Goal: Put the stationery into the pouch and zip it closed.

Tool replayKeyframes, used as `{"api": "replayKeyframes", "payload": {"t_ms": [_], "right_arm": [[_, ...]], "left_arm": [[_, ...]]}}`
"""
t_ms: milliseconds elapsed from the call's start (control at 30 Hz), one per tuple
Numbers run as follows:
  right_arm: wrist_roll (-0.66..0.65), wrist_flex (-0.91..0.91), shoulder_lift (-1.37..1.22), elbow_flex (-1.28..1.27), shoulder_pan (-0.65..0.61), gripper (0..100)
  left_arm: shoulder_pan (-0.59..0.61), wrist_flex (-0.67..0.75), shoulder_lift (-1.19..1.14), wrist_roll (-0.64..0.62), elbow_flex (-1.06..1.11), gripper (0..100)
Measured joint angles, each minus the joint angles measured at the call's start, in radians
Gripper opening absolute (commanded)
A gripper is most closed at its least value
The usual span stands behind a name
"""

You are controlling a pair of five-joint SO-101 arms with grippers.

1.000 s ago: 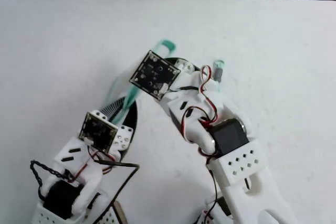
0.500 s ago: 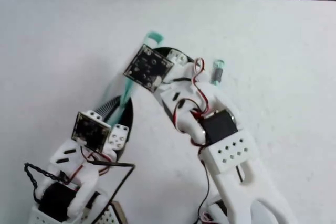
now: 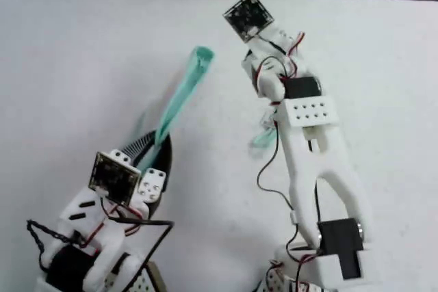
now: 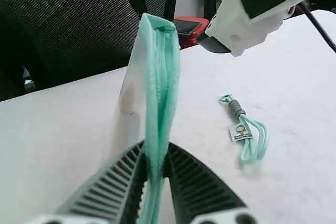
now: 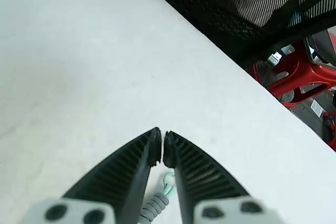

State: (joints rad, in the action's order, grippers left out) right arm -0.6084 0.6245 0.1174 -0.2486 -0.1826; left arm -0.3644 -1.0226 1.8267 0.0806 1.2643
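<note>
Squarely inside left gripper (image 4: pixel 156 153): mint pouch (image 4: pixel 160 66)

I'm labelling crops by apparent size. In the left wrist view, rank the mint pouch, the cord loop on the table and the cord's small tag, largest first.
1. pouch, though nearness to the camera inflates it; the left tool holds it.
2. cord loop.
3. tag.

Left hand (image 4: pixel 156 153) clamped tight; right hand (image 5: pixel 161 136) closed, its arm stretched forward.
</note>
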Motion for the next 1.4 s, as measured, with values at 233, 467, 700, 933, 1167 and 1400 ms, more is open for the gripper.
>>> {"api": "replayKeyframes", "payload": {"t_ms": [233, 467, 700, 933, 1167, 1400], "right_arm": [[0.06, 0.12, 0.083, 0.015, -0.002, 2.2], [0.097, 0.325, 0.37, 0.018, -0.098, 2.0], [0.098, 0.594, 0.605, 0.147, -0.45, 1.9], [0.1, 0.637, 0.509, 0.172, -0.506, 1.9], [0.101, 0.537, 0.327, 0.172, -0.354, 1.9], [0.101, 0.437, 0.221, 0.19, -0.316, 1.9]], "left_arm": [[0.0, 0.0, 0.0, 0.0, 0.0, 2], [0.0, 0.0, 0.0, 0.0, 0.0, 2], [0.0, 0.005, 0.0, 0.0, 0.002, 2], [0.0, 0.005, 0.0, 0.0, 0.002, 2], [0.0, 0.005, 0.0, 0.0, 0.002, 2], [0.002, 0.018, -0.005, 0.0, 0.002, 2]]}}
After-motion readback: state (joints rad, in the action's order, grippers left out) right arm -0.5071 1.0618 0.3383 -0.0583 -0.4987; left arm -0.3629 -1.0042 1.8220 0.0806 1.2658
